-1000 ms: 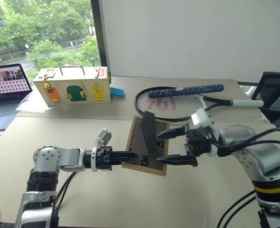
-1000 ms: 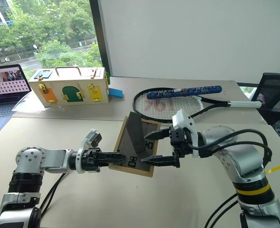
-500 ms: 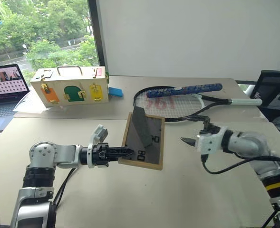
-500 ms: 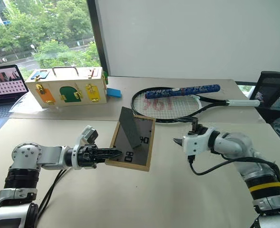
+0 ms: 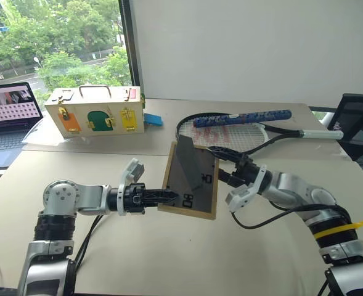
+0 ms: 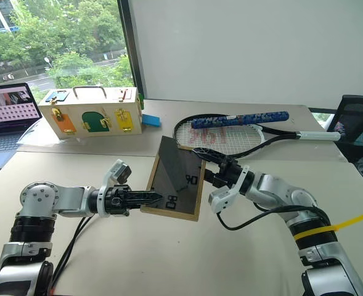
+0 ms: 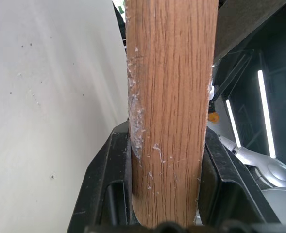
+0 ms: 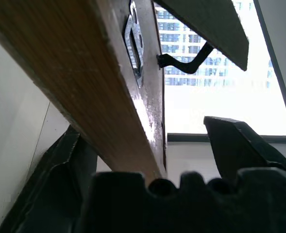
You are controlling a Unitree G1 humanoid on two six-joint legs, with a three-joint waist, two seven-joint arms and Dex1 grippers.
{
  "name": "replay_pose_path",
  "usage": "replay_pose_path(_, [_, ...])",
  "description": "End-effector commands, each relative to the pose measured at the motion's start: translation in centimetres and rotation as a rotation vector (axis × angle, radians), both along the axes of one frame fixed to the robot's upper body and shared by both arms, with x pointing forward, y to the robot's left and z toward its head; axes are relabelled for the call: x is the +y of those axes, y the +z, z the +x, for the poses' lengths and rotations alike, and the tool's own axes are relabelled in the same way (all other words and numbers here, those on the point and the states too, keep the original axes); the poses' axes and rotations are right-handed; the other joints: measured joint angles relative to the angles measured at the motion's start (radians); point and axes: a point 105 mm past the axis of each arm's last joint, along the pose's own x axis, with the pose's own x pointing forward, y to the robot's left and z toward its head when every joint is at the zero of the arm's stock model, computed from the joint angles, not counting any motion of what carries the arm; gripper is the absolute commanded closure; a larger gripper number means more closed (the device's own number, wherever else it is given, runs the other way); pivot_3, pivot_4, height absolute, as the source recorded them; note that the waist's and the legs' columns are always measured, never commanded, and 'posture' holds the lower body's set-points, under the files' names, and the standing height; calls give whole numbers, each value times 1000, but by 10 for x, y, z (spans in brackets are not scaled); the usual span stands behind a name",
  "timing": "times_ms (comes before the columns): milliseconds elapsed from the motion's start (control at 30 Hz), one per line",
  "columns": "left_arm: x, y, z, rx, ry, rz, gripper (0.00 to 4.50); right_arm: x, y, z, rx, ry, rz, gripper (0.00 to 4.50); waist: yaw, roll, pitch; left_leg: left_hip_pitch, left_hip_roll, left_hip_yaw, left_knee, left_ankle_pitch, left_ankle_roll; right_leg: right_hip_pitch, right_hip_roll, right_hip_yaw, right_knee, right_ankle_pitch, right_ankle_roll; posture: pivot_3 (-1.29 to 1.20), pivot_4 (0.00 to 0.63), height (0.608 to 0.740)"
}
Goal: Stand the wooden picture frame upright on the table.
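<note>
The wooden picture frame (image 5: 196,188) is held tilted over the table (image 5: 138,259), its dark grey back toward me and its stand flap (image 5: 190,157) folded out. My left gripper (image 5: 169,198) is shut on the frame's lower left edge; in the left wrist view the light-wood edge (image 7: 169,97) sits tight between both fingers (image 7: 106,184). My right gripper (image 5: 218,164) straddles the frame's right edge. In the right wrist view that wooden edge (image 8: 84,73) lies against one finger, while the other finger (image 8: 240,150) stands apart from it. The picture side is hidden.
A tennis racket (image 5: 243,129) lies just behind the frame. A cream box with coloured doors (image 5: 98,111) and a small blue block (image 5: 151,119) stand at the back left, beside a laptop (image 5: 8,117). A dark chair (image 5: 357,117) is at the far right.
My right gripper drew back to the right, rolled over, then came in again and now has its fingers around the frame's right edge. My left gripper kept its hold on the frame.
</note>
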Motion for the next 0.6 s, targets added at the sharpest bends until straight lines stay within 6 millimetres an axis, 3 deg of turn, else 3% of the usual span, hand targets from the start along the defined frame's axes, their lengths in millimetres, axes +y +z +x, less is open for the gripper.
replay_pose_path(33, [-2, -6, -5, -25, -13, 32, 3359, 6, 29, -10, -77, 74, 88, 2136, -1, 0, 0, 0, 0, 0, 0, 0, 0, 0, 0, 0, 0, 0, 0, 0, 150, 739])
replay_pose_path(100, [-1, -6, -6, -37, -20, 30, 3359, 5, 30, -10, -75, 75, 92, 2730, -4, 0, 0, 0, 0, 0, 0, 0, 0, 0, 0, 0, 0, 0, 0, 0, 150, 739])
replay_pose_path(167, [0, -2, -8, -75, -25, 14, 2358, 4, 30, -9, -72, 74, 94, 2866, -5, 0, 0, 0, 0, -1, 0, 0, 0, 0, 0, -1, 0, 0, 0, 0, 150, 739])
replay_pose_path(267, [8, 4, -6, -165, 24, -1, 1331, 0, 30, -5, -48, 54, 105, 3215, -7, 0, 0, 0, 0, -1, 0, 0, 0, 1, 0, -1, 0, 0, 0, 0, 150, 739])
replay_pose_path(400, [50, 7, 3, -258, 150, 101, 6, -11, 31, 8, 33, -3, 147, 3226, -11, 0, 0, 1, 0, -1, 0, 0, 0, 1, 0, -1, 0, 0, 0, 0, 150, 739])
replay_pose_path(500, [86, 13, 24, -445, 367, 205, 0, -16, 31, 22, 178, -38, 243, 3227, -11, 0, 0, 1, 0, -1, 0, 0, 1, 1, 0, -1, 0, 0, 0, 0, 150, 739])
replay_pose_path(600, [104, 22, 21, -622, 450, 243, 0, -16, 32, 34, 321, -67, 331, 3235, -12, 0, 1, 2, 0, -1, 0, 0, 1, 2, 0, -1, 0, 0, -1, 0, 150, 739])
